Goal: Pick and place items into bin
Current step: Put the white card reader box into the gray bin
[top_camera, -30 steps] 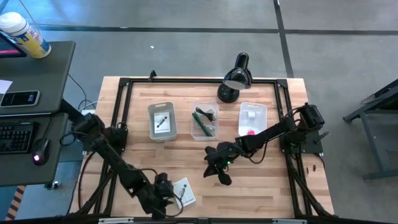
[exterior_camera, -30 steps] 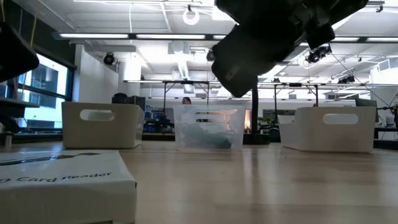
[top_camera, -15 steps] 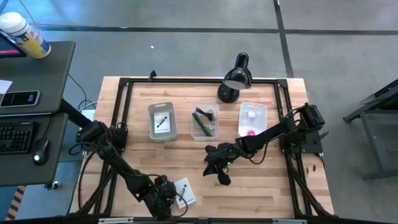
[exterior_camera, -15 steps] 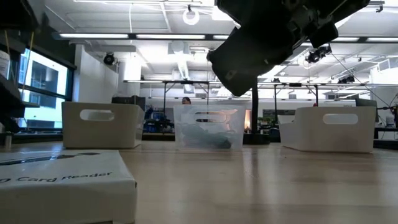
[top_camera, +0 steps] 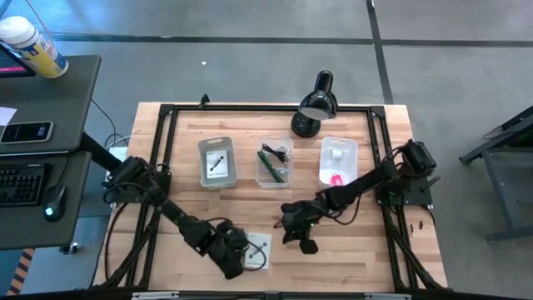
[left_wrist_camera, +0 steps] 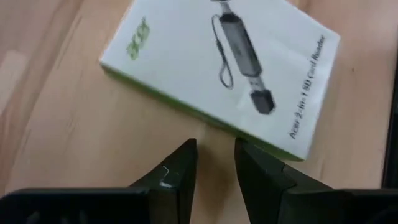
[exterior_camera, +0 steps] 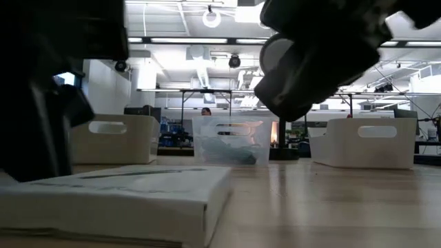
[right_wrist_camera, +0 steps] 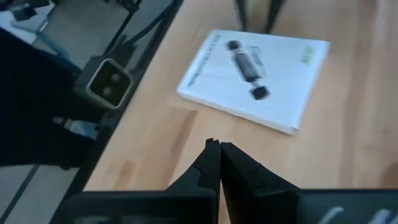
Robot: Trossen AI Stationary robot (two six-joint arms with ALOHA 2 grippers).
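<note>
Just beside the left pincer (left_wrist_camera: 214,163), a flat, glossy white card box (left_wrist_camera: 221,71).

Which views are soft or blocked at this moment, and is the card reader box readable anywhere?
Low view: dark blurred arms hang into the upper corners. Left wrist view: the white box is slightly soft, its print still legible, with the left gripper just short of it. Right wrist view: box blurred, print unreadable.

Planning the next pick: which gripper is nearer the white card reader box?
Left. The left gripper is right beside the card reader box; the right gripper hangs farther off.
</note>
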